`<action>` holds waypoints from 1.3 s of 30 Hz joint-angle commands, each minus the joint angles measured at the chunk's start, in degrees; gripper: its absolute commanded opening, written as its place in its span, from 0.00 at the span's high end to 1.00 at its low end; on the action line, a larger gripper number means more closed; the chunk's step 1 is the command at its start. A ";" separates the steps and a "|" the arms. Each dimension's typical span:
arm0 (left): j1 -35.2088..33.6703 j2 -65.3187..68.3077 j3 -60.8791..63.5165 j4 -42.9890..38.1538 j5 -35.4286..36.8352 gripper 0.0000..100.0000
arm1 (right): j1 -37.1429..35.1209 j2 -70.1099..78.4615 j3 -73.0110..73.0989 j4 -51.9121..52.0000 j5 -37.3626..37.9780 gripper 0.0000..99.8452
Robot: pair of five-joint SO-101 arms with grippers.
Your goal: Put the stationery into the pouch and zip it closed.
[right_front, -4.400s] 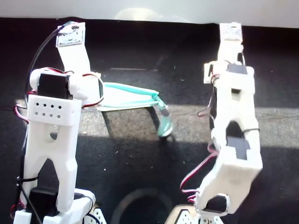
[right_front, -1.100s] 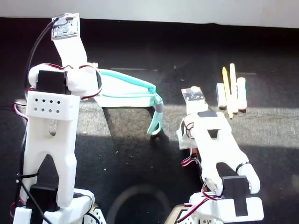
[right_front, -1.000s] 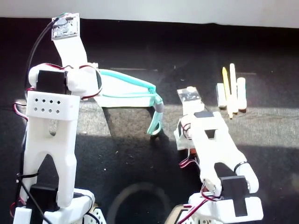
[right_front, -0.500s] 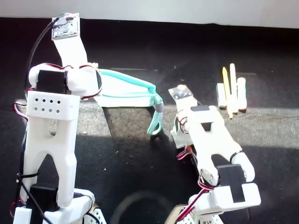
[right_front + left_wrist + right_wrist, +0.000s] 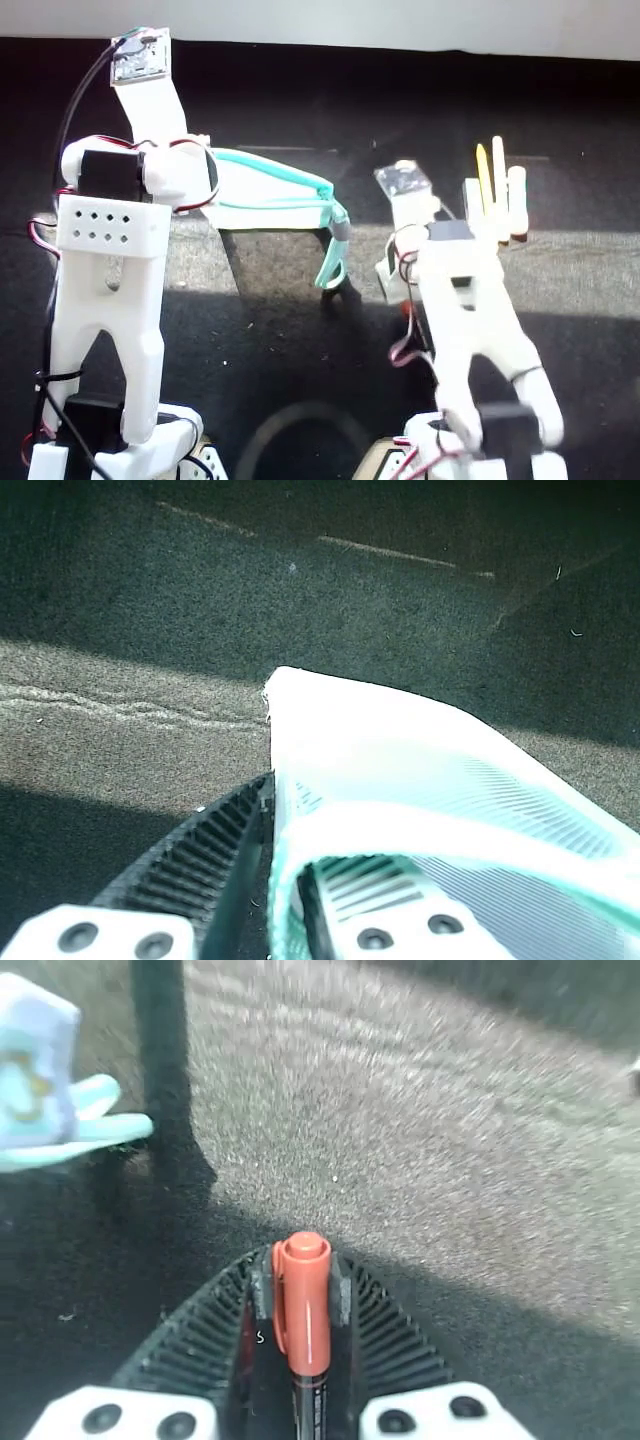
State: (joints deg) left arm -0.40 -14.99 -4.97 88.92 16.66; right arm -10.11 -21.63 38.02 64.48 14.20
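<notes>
while the right end effector (image 5: 300,1274) clamps it, the pen (image 5: 303,1332) juts forward.

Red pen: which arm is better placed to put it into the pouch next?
Right, most likely. The right gripper is shut on the red pen, close beside the pouch. The left gripper is occupied, holding the pouch by its edge.

We see hard sunlight lay a bright band across the middle of the dark table (image 5: 270,262), deep shadow below it; the pouch (image 5: 400,770) glares white in our left wrist view
</notes>
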 commanded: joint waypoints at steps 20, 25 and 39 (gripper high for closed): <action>6.81 -0.31 -9.98 0.44 13.71 0.99 | 0.48 -31.43 -36.18 -10.33 -15.03 0.99; 11.82 0.22 -17.54 6.42 15.30 0.99 | 0.48 -25.80 -45.85 -10.24 -15.82 0.99; 15.25 2.51 -8.84 1.41 16.88 0.99 | -14.55 -23.69 -50.51 -10.24 -15.82 0.99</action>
State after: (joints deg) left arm 13.32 -13.67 -12.97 92.09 33.01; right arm -23.03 -46.24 -11.65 55.43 -1.10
